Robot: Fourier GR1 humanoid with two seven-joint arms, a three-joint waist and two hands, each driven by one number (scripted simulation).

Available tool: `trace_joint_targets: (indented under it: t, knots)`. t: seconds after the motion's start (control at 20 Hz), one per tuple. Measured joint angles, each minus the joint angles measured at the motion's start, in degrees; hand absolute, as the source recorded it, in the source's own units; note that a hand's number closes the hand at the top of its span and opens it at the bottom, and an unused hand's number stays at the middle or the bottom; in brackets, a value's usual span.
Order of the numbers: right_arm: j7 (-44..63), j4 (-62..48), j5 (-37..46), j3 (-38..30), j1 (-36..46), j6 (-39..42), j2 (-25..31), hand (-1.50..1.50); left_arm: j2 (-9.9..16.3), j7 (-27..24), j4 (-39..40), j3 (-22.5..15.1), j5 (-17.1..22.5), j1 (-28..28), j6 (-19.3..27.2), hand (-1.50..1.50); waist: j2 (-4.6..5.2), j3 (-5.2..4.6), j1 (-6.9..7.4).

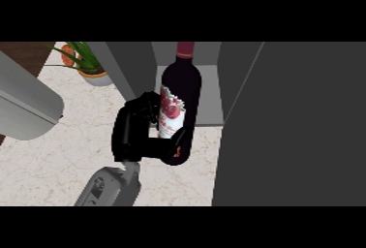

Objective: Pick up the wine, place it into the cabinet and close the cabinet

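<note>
A dark wine bottle [178, 92] with a maroon cap and a red-and-white label stands nearly upright at the view's centre. My left hand [130, 133] is shut on its lower part, palm on the bottle's left side, thumb wrapped round near the base. The base shows over the counter just in front of the grey cabinet [208, 97], and the neck shows against the open interior. The cabinet door [300, 126] stands wide open on the right. I cannot tell whether the bottle touches the counter. My right hand does not show.
A potted green plant [85, 60] stands at the back left beside the cabinet's left wall. A large light-grey rounded body [25, 106] fills the left edge; what it is I cannot tell. Pale marble counter [57, 169] stretches around my forearm.
</note>
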State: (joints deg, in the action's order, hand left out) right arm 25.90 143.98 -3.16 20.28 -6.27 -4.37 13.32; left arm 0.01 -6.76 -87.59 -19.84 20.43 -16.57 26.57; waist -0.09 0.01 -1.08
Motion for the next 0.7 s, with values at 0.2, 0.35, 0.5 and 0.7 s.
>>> trace_joint_targets:
  t: [0.2,0.35,0.5,0.7]
  knots:
    - [0.1,0.1,-0.2,-0.7,0.2,0.4,-0.2,-1.5,0.0,-0.9,6.1,0.0,0.8,-4.8,2.7,1.5,0.08,-0.01,-0.28]
    - [-1.0,0.1,-0.4,-1.0,-1.3,1.3,0.0,-1.5,0.0,-1.9,10.3,-0.3,1.5,-7.7,4.6,1.5,0.07,-0.01,-0.45]
    - [-1.5,0.1,-0.5,-1.4,-1.9,2.1,0.1,-1.5,0.0,-4.4,15.3,-0.8,2.9,-10.0,4.9,1.5,0.11,-0.01,-0.6]
    - [-1.6,0.0,-0.8,-1.7,-1.8,2.5,-0.5,-1.5,0.0,-8.6,21.4,-2.6,6.5,-11.6,5.7,1.5,0.17,-0.03,-0.73]
